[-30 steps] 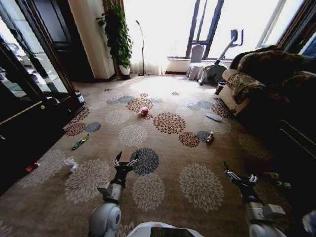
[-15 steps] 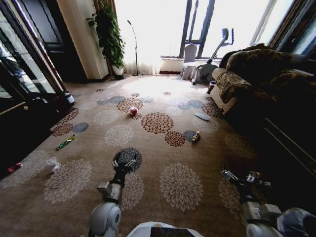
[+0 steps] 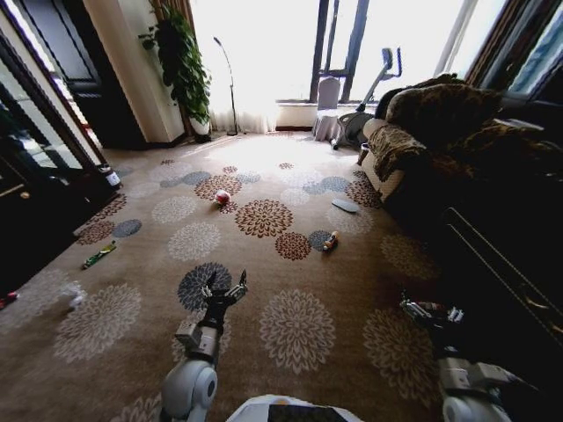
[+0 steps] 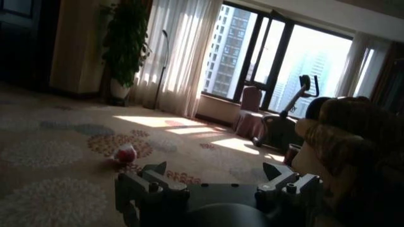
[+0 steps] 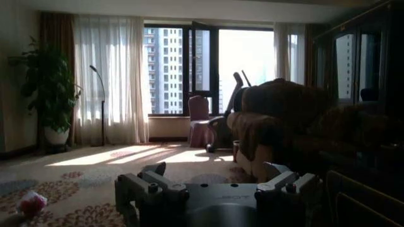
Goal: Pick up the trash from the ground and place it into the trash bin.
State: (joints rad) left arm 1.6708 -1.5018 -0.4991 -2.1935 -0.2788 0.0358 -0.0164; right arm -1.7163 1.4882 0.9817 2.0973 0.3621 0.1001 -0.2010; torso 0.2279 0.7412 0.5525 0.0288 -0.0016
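The trash lies scattered over a flower-patterned carpet (image 3: 290,264). A pink-white wad (image 3: 222,198) sits far out in the middle of the floor, and the small orange-yellow bottle (image 3: 330,241) lies to its right, near a pale slipper (image 3: 345,206) just beside the sofa (image 3: 413,132). Along the left side lie a green wrapper (image 3: 98,255), a clear plastic wad (image 3: 75,297) and a red piece (image 3: 5,300) that is cut off by the picture's edge. The bin is hard to pick out; a small dark pot by the sofa's far end is too dim to name.

The left gripper (image 3: 225,287) hangs low over the carpet with its fingers spread wide, holding nothing; its wrist view shows the wad (image 4: 125,153) ahead. The right gripper (image 3: 428,309) hovers near dark furniture (image 3: 510,264) on the right, also spread and empty.

Open carpet stretches ahead to the bright windows (image 3: 264,53); a dark cabinet (image 3: 35,176) bounds the left side.
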